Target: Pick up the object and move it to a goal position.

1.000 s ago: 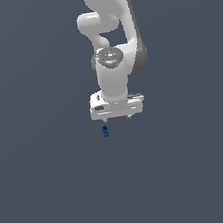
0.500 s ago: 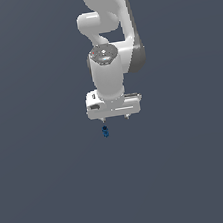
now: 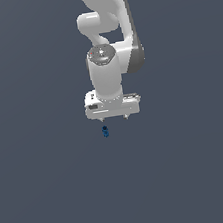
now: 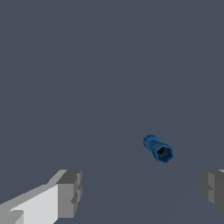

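The object [image 3: 105,131] is a tiny dark-blue lump with lighter blue specks, standing on the grey floor just below my gripper's fingertip on the left in the exterior view. In the wrist view the object [image 4: 158,149] shows as a short blue tube with a dark hexagonal end. My white gripper [image 3: 114,118] hangs above it, pointing down. Its two fingers [image 4: 69,193] stand wide apart with nothing between them. The object lies ahead of the fingers, apart from both.
A plain dark grey floor [image 3: 55,192] fills both views. The white arm [image 3: 106,43] rises above the gripper in the exterior view.
The arm and gripper have swung a little toward the exterior view's left. The object has not moved.
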`<state>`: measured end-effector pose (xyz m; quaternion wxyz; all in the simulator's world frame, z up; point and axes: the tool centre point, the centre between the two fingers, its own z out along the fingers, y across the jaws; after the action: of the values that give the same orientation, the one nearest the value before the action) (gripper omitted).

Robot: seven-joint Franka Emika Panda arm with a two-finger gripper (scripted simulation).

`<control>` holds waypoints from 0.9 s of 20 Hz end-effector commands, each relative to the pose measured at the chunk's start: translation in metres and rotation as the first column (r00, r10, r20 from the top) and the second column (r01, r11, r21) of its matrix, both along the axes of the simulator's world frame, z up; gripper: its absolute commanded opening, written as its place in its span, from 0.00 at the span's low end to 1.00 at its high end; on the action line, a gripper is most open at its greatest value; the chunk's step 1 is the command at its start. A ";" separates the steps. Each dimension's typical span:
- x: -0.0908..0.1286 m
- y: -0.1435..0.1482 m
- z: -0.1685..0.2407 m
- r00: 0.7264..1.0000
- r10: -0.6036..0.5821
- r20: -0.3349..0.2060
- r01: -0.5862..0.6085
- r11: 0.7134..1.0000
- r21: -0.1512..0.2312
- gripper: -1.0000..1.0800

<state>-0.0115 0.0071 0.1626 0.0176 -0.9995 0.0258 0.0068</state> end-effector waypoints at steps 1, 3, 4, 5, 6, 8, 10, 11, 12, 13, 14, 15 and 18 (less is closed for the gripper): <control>-0.001 -0.003 -0.004 1.000 -0.027 -0.001 0.027 1.000 -0.001 0.96; -0.001 -0.005 -0.008 0.998 -0.058 -0.001 0.058 0.998 -0.003 0.96; -0.002 -0.007 -0.010 0.997 -0.075 -0.001 0.075 0.997 -0.004 0.96; -0.002 -0.009 -0.013 0.996 -0.095 -0.001 0.095 0.995 -0.005 0.96; -0.003 -0.011 -0.016 0.993 -0.116 -0.001 0.116 0.993 -0.006 0.96; -0.004 -0.015 -0.022 0.987 -0.162 -0.001 0.162 0.987 -0.009 0.96; -0.006 -0.020 -0.029 0.977 -0.215 -0.001 0.215 0.977 -0.012 0.96; -0.007 -0.023 -0.033 0.970 -0.243 0.000 0.243 0.970 -0.014 0.96; -0.008 -0.025 -0.036 0.962 -0.273 0.001 0.273 0.962 -0.016 0.96; -0.009 -0.028 -0.040 0.954 -0.301 0.001 0.300 0.954 -0.018 0.96; -0.010 -0.031 -0.044 0.945 -0.327 0.002 0.327 0.945 -0.020 0.96; -0.011 -0.033 -0.047 0.936 -0.351 0.003 0.351 0.936 -0.022 0.96; -0.014 -0.040 -0.055 0.911 -0.413 0.006 0.413 0.910 -0.027 0.96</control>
<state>-0.0240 -0.0294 0.1115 0.0062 -0.9757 0.2191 0.0036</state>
